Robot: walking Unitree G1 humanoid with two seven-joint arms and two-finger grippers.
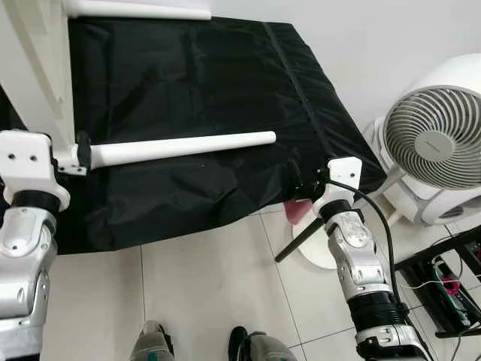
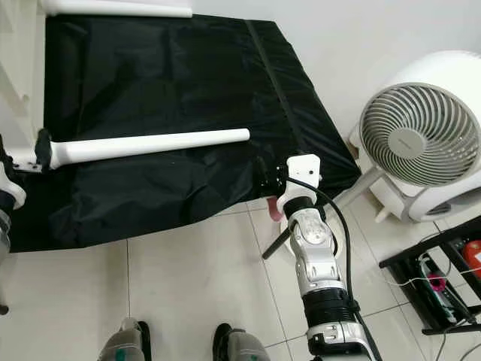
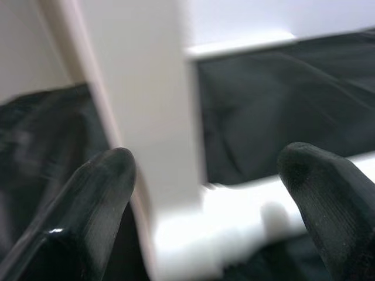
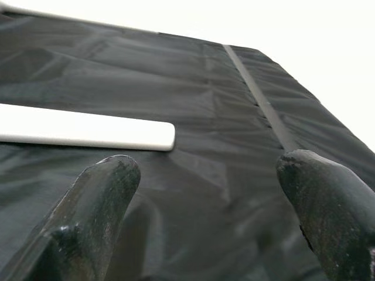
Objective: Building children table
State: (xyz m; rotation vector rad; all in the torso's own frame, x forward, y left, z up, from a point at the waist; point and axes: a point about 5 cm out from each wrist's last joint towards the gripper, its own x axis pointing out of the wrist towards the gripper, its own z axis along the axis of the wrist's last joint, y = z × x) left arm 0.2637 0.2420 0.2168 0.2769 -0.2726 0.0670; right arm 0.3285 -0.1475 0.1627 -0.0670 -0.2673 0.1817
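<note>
A long white table leg lies across a black cloth, its thick end at a white table frame standing on the left. My left gripper is at that joint, open, with the white frame between its spread fingers. A second white leg lies at the far edge of the cloth. My right gripper hovers open over the cloth's front right corner, holding nothing. In the right wrist view the leg's rounded tip lies ahead of the right gripper.
A white round fan stands on the tiled floor to the right. A dark low rack with cables is at the bottom right. A black slanted rod and white round base sit below the cloth's corner. My feet show below.
</note>
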